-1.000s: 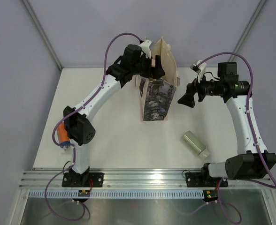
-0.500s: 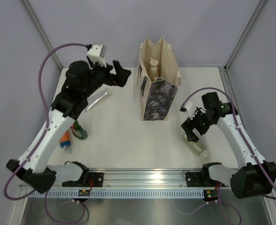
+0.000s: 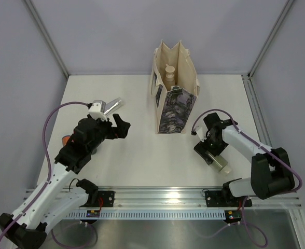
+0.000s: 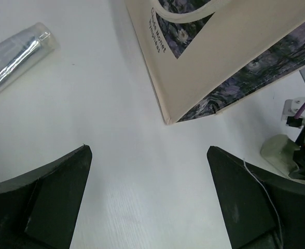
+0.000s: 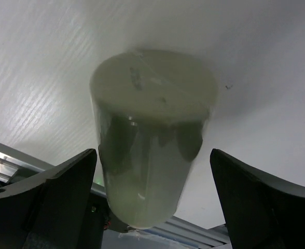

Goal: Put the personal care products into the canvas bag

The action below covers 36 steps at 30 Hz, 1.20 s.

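Observation:
The canvas bag point(image 3: 172, 106) stands upright at the table's centre back, with a beige pump bottle point(image 3: 169, 71) inside it. A pale-green cylinder point(image 3: 220, 163) lies on the table at the right. My right gripper point(image 3: 205, 150) is open and low over its far end. In the right wrist view the cylinder point(image 5: 151, 129) sits between the open fingers of my right gripper point(image 5: 152, 152), with a gap on both sides. My left gripper point(image 3: 121, 127) is open and empty, left of the bag. A silver tube point(image 3: 112, 105) lies just beyond it and also shows in the left wrist view point(image 4: 12, 58).
An orange bottle point(image 3: 65, 139) peeks out from under my left arm at the table's left edge. In the left wrist view my left gripper point(image 4: 147, 149) faces the bag's bottom corner point(image 4: 168, 120), with the pale-green cylinder point(image 4: 281, 150) far right. An aluminium rail point(image 3: 157, 196) runs along the near edge.
My left arm has swung back from the bag and come down toward the table's middle left. My right gripper has dropped onto the pale-green cylinder and now straddles it.

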Available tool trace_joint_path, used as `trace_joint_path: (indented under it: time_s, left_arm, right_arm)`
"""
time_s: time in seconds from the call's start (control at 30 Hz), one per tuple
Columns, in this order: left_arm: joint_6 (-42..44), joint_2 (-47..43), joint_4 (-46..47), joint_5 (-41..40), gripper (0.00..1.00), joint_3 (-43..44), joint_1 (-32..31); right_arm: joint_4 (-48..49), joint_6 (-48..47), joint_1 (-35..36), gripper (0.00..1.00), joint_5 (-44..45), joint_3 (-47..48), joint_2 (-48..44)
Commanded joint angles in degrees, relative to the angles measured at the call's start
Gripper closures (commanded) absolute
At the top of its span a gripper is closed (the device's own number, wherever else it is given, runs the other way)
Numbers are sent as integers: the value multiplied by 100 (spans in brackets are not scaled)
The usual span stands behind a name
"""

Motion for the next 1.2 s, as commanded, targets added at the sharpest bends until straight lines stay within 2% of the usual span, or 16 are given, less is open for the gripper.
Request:
trace_joint_path:
  time_s: [0.0,0.1,0.23,0.27,0.33,0.37,0.47,0.57,0.63,0.9,1.03,1.17]
  left_arm:
    - [-437,-373,386,-339,1,-209,3]
    - [-534,-496,325,-418,1,-359,3]
    - [-622,-523,289,-480,1,-447,12]
    - [-648,-514,289,-480,1,-456,12]
    - [-736,-479,298,-480,1,-474,12]
    - [-754,-479,307,-489,1,-500,12]
    - [-938,-471,359,-585,1,-570,12]
    - [-1105,-479,377,-682,1,-615,12]
    - [-1132,-453,395,-656,1,-615,12]
    - [-1123,-383,281,-559,1,-510,21]
    - [-1158,-391,201,-603,1,-483,21]
    - [-1202,-391,175,-621,1,-483,21]
  right_arm:
    - [318,101,78,1,-23,-5,423]
    - [449,93,113,0,73,-66,854]
    - [731,154,105,14,354,-242,1258]
    - [792,223,105,27,406,-259,1276]
    - [740,250,105,44,355,-199,1207]
    - [670,259,105,59,258,-129,1128]
    - [486,216,105,78,-135,56,636]
    - [188,32,70,86,-689,337,179]
    - [-67,-92,26,98,-1207,600,-110]
    - [-508,-347,26,100,-2738,1664,-910]
    - [-666,-251,26,100,-3353,2838,-1009]
    - [-649,283,34,100,-3662,4228,-544]
